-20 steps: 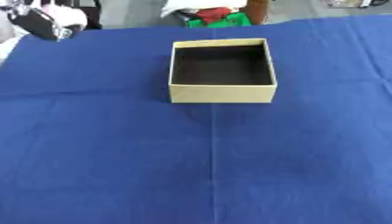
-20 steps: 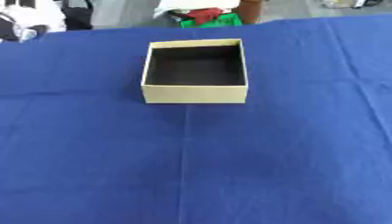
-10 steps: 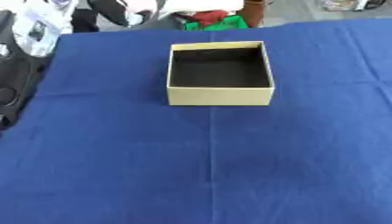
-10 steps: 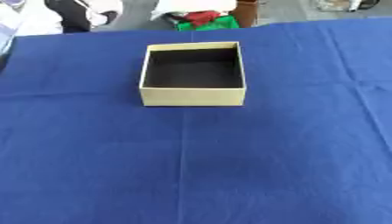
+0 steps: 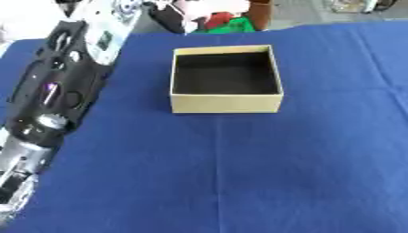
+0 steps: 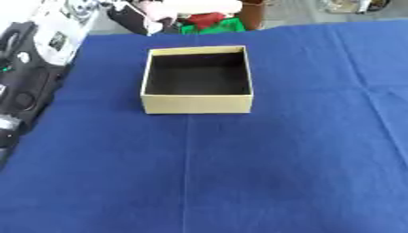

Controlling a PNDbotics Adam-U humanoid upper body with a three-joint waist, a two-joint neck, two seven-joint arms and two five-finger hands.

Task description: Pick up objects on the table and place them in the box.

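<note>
- At centre of the blue-covered surface (image 5: 239,173): open tan box (image 5: 226,102), upright, dark inside, nothing visible in it.
- Along the left edge: robot's left arm (image 5: 56,91), black with silver joints, reaching from the lower left corner toward the far left; well apart from the box.
- At the arm's far end, near the upper left: left hand (image 5: 111,20), light-coloured and blurred; fingers open or closed cannot be told.
- Right hand: in neither eye view.
- Across the cloth: 1 lengthwise crease from the box's near wall toward the near edge; fainter cross creases on the right side.
- Beyond the far edge of the surface: red and green items (image 5: 227,22) and a brown upright shape (image 6: 253,13), off the cloth.
- On the cloth around the box: no loose objects to be made out.
</note>
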